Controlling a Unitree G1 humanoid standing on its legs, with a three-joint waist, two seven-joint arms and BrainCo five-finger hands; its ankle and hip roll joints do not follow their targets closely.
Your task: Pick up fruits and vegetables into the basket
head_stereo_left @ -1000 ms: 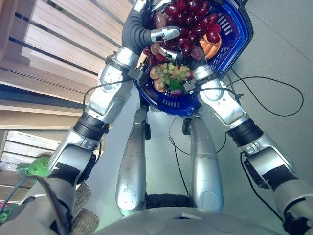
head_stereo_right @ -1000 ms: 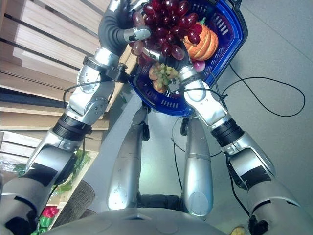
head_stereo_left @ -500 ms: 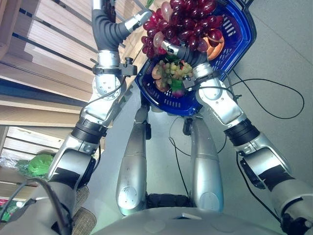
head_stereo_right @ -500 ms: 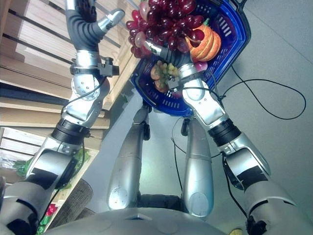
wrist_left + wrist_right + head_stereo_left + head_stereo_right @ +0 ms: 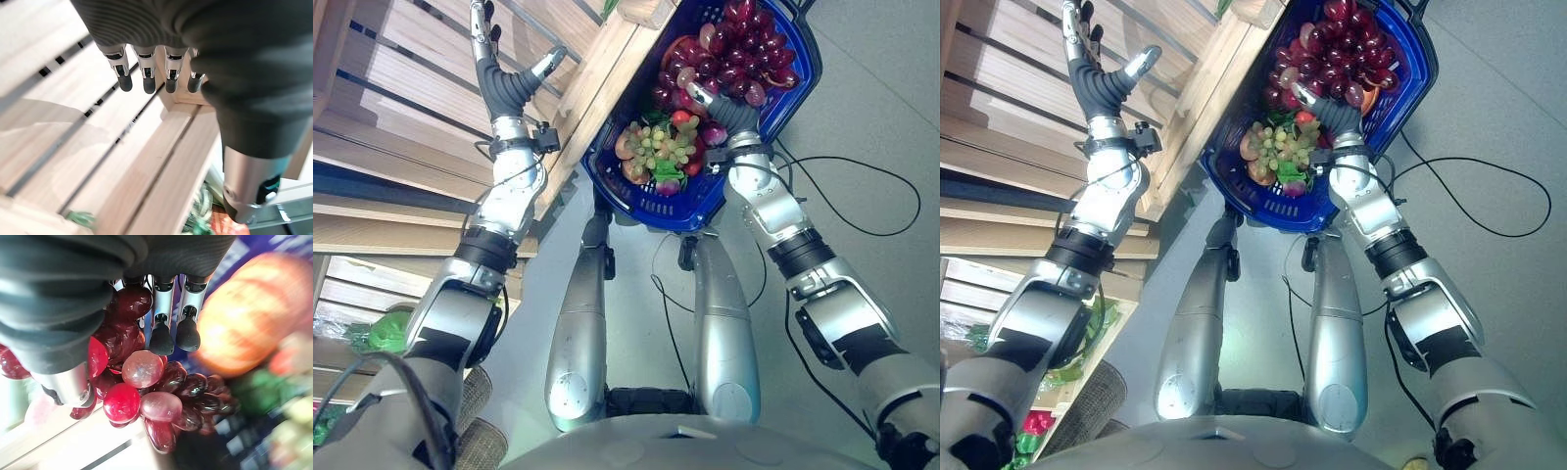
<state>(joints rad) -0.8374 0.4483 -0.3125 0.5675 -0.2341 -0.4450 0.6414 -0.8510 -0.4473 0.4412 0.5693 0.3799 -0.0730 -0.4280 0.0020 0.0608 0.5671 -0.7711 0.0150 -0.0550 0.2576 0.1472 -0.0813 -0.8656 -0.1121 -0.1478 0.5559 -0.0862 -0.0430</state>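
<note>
A blue plastic basket (image 5: pixel 773 93) is seen at the far centre of the scene, its wall of open slots, with a dark handle at its far right corner. A large bunch of dark red grapes (image 5: pixel 734 54) is held over the far part of the basket by the right hand (image 5: pixel 1317 103). In the right wrist view the fingers (image 5: pixel 161 335) are curled against the bunch and the thumb (image 5: pixel 73 382) is pressed in from the other side, so the grapes are pinched between them. Several paler pink grapes (image 5: pixel 142 368) are seen among the dark ones.

In the near part of the basket a bunch of green grapes (image 5: pixel 658 147) is lying, with a small red fruit (image 5: pixel 682 118) just beside it on the far side and a purple-and-green vegetable (image 5: pixel 668 176) touching it on the near side. An orange pumpkin (image 5: pixel 239 333) is seen in the basket beyond the red bunch, mostly hidden by it in the head views.

The left hand (image 5: pixel 514 83) is raised at the far left, well apart from the basket, in front of the slatted wooden shelf (image 5: pixel 401 88). Its fingers (image 5: pixel 146 81) are held straight and spread, the thumb (image 5: pixel 1141 61) out to the side, and nothing is held in it. A wooden crate edge (image 5: pixel 597 73) is seen between the left hand and the basket
</note>
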